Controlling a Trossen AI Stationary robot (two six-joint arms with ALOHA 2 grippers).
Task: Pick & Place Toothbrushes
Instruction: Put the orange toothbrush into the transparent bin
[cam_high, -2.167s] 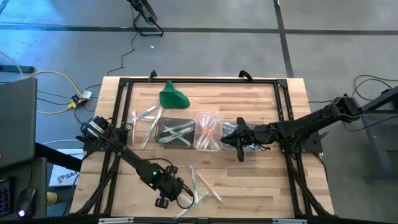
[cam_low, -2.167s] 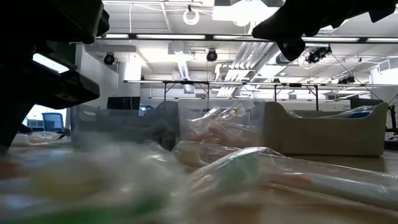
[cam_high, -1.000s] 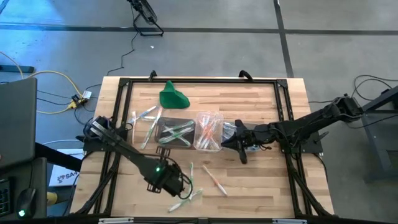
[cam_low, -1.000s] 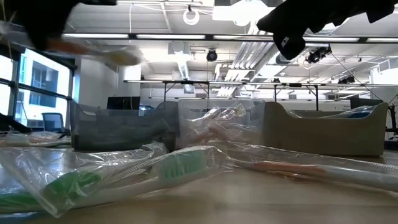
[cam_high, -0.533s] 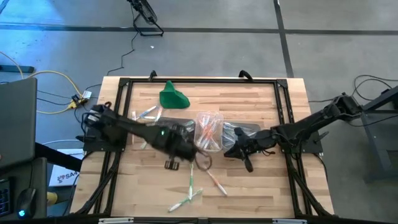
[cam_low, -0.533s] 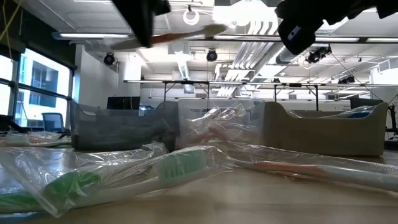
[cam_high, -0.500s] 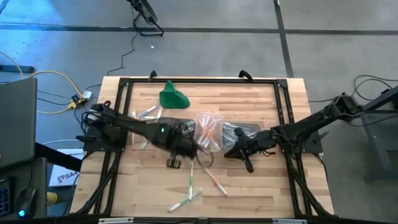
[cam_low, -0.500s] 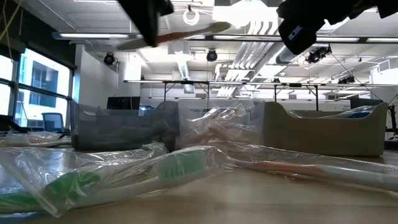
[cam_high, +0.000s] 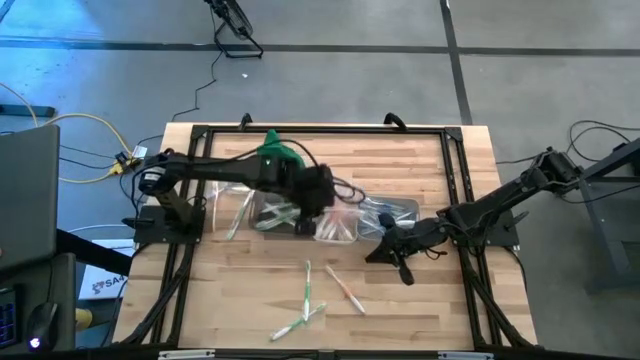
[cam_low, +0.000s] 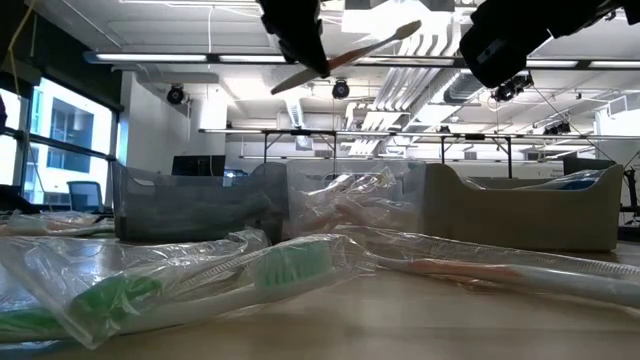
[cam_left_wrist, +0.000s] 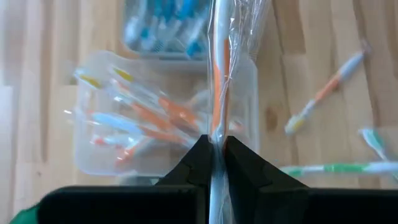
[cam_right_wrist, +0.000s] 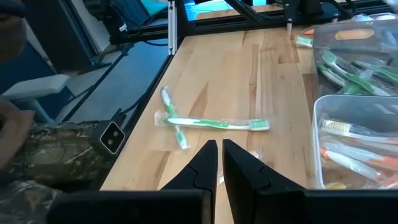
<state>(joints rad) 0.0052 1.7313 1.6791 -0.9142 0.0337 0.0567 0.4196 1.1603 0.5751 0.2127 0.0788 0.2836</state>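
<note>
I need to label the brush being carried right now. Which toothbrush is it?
Look above the middle clear tub of orange brushes. The left claw pinches an orange toothbrush in clear wrap; unlike the others, it hangs in the air.

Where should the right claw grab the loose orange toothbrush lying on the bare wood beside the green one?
Take the orange toothbrush at mid-handle, coming straight down with the right claw, fingers across its length. It lies flat and diagonal, apart from the green toothbrush beside it, so there looks to be room on both sides.
</note>
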